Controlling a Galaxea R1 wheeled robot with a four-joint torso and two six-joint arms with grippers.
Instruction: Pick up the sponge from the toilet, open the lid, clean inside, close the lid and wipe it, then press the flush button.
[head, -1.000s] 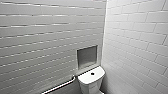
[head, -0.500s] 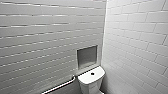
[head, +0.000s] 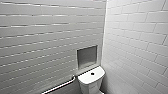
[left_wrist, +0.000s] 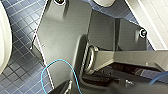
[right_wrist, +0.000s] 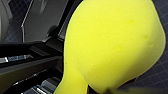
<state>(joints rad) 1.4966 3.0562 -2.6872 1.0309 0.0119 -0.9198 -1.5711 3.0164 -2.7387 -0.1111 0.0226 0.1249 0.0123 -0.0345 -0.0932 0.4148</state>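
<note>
The toilet (head: 90, 79) stands in the corner at the bottom of the head view, with its white boxy cistern top facing up. The small dark flush button (head: 92, 73) sits in the middle of that top. In the right wrist view the bright yellow sponge (right_wrist: 112, 45) looms very close. It is pinched narrow at one end, where my right gripper is shut on it. A white ceramic curve (left_wrist: 3, 37) edges the left wrist view, above blue tiled floor (left_wrist: 20, 72). My left gripper is open and holds nothing that I can see.
A grey recessed niche (head: 87, 57) is set in the white tiled wall just above the cistern. A metal grab bar (head: 61, 86) runs along that wall to the left of the toilet. A second tiled wall (head: 140, 50) closes in on the right.
</note>
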